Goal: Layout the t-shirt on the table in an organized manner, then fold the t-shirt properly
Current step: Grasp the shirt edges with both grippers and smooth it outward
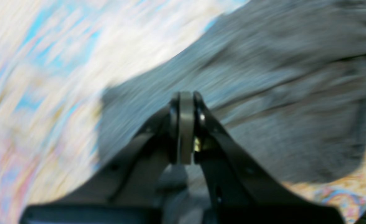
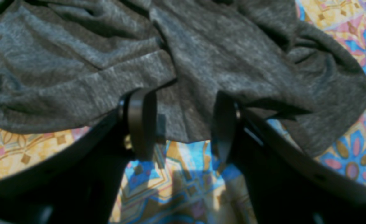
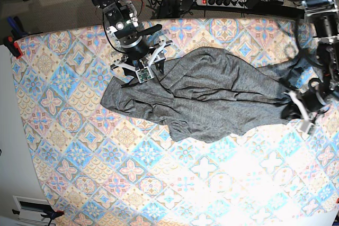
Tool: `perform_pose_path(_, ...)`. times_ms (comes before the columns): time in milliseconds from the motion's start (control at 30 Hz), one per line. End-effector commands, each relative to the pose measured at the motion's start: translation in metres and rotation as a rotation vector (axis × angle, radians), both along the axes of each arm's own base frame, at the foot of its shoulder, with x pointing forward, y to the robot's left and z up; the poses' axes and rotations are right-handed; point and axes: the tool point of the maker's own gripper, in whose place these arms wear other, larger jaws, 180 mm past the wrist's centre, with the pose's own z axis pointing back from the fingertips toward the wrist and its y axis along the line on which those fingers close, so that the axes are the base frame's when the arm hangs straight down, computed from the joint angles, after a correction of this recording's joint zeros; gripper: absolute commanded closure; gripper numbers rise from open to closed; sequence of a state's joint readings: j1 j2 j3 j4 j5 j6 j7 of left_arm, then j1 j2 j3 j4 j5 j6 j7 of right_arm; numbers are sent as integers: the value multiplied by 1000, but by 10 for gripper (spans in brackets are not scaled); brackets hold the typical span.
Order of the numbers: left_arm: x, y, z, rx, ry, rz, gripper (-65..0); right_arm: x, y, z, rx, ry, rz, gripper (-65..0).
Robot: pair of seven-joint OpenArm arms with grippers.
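The left claw [image 1: 186,124] is showing its two pads pressed together with nothing visibly between them, though its wrist view is smeared with blur; in the base view it is moving well above the right end of the dark heather-grey soft knit t-shirt [image 3: 212,99]. The right claw [image 2: 183,124] is standing with its jaws apart, straddling a loose edge of the grey knit without pinching it. The garment is lying near the middle of the large worktop [image 3: 106,183] covered in pink, blue and cream floral diamond tiles, stretched sideways but bunched and creased. Judging by that, the laying-out is only partly under way: flattening and squaring are remaining, and no fold is showing yet.
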State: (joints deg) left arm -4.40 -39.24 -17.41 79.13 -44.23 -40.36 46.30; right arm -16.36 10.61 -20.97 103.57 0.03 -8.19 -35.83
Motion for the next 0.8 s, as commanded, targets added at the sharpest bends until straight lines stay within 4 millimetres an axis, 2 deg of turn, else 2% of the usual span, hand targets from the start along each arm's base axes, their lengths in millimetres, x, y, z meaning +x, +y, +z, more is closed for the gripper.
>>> perform_pose_path(0, 5, 11, 21, 11, -58, 21, 0, 11, 0, 9, 7, -41, -1, -293)
perform_pose_path(100, 6, 3, 23, -23, -84, 33, 0, 42, -1, 25, -4, -110, 0, -293)
perform_pose_path(200, 3, 2, 18, -16, -65, 27, 0, 60, -1, 39, -6, -158, -1, -293)
perform_pose_path(333, -5, 5, 8, 11, 1, 23, 0, 61, -2, 37, -9, -154, -3, -293)
perform_pose_path(433, -5, 5, 8, 12, 5, 23, 0, 60, -4, 29, -20, -135, -5, -293)
perform_pose_path(633, -5, 5, 8, 13, 7, 22, 0, 58, -3, 27, -21, -129, -2, -293)
perform_pose_path(767, -5, 5, 8, 13, 7, 22, 0, 55, -7, 11, -40, -93, -5, -293)
